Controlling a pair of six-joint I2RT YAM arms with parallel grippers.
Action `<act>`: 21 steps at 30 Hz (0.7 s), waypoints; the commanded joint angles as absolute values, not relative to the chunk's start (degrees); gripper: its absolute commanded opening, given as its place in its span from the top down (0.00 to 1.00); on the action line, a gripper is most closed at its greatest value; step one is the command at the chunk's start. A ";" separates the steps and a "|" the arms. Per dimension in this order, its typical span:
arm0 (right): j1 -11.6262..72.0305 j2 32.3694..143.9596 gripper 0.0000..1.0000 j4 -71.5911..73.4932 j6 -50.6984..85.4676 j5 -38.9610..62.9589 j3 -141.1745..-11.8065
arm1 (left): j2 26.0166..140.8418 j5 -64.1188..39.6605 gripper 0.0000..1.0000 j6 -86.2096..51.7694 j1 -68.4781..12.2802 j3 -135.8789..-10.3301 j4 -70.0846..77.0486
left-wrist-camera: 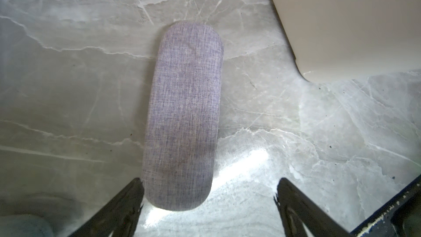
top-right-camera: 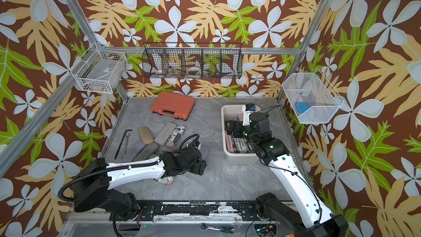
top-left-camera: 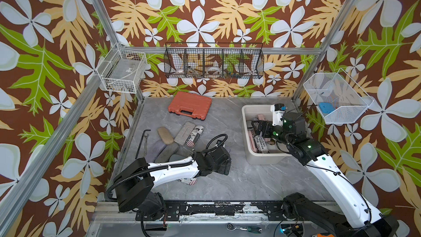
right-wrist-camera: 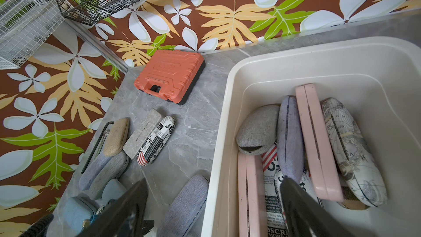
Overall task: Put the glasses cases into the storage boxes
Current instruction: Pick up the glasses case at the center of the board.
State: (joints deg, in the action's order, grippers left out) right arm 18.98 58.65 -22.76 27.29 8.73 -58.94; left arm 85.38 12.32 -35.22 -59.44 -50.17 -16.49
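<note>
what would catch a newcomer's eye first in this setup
The loud wallpaper of white flowers and green and tan leaves covers every wall. On the grey table the orange toolcase stands out at the back, and the cream tub on the right holds a jumble of glasses cases. In the left wrist view a lavender case lies flat right below the open left tool.

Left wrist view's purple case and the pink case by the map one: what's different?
The purple case is woven cloth, the pink case smooth. Purple lies flat on the table; pink stands on edge in the tub. Both are long and closed.
</note>
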 commanded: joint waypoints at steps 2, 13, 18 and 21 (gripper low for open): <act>18.94 57.94 0.10 -23.25 26.48 7.67 -59.43 | 84.99 15.95 0.07 -31.57 -59.48 -51.84 -21.21; 18.98 55.28 0.09 -25.90 24.87 7.65 -57.37 | 89.03 12.18 0.06 -27.70 -58.50 -54.53 -21.85; 18.98 55.30 0.09 -26.28 25.09 9.08 -57.57 | 90.57 9.14 0.09 -30.22 -55.64 -51.86 -17.73; 18.98 55.11 0.09 -26.03 25.49 9.41 -57.19 | 91.67 7.47 0.09 -29.79 -54.54 -50.33 -15.79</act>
State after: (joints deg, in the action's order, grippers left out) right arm 18.98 55.37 -25.93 25.26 8.75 -57.34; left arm 91.02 9.82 -29.23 -55.18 -51.00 -18.48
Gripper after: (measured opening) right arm 0.912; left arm 0.910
